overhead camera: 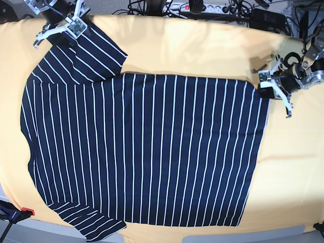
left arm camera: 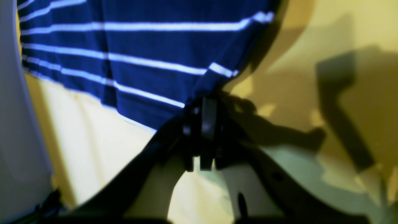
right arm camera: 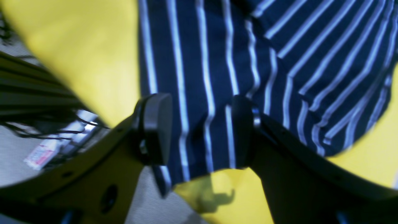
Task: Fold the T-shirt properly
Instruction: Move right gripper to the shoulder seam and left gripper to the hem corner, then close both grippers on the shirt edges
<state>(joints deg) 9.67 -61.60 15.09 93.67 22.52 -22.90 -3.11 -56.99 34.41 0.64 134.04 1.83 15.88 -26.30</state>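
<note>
Navy striped T-shirt [overhead camera: 147, 152] lies flat on the yellow surface [overhead camera: 202, 50]; my left fingers [left arm camera: 202, 124] pinch its hem corner for folding, my right fingers [right arm camera: 155, 127] spread astride the sleeve.

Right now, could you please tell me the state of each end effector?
Left end effector: shut on the T-shirt corner.
Right end effector: open, straddling the sleeve edge.

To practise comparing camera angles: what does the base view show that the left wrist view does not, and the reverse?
Only the base view shows the whole T-shirt spread flat, both sleeves, the right gripper open at the far sleeve, and cables behind. Only the left wrist view shows the left gripper shut on the shirt's corner, close up. Both show the striped shirt on the yellow cloth.
</note>
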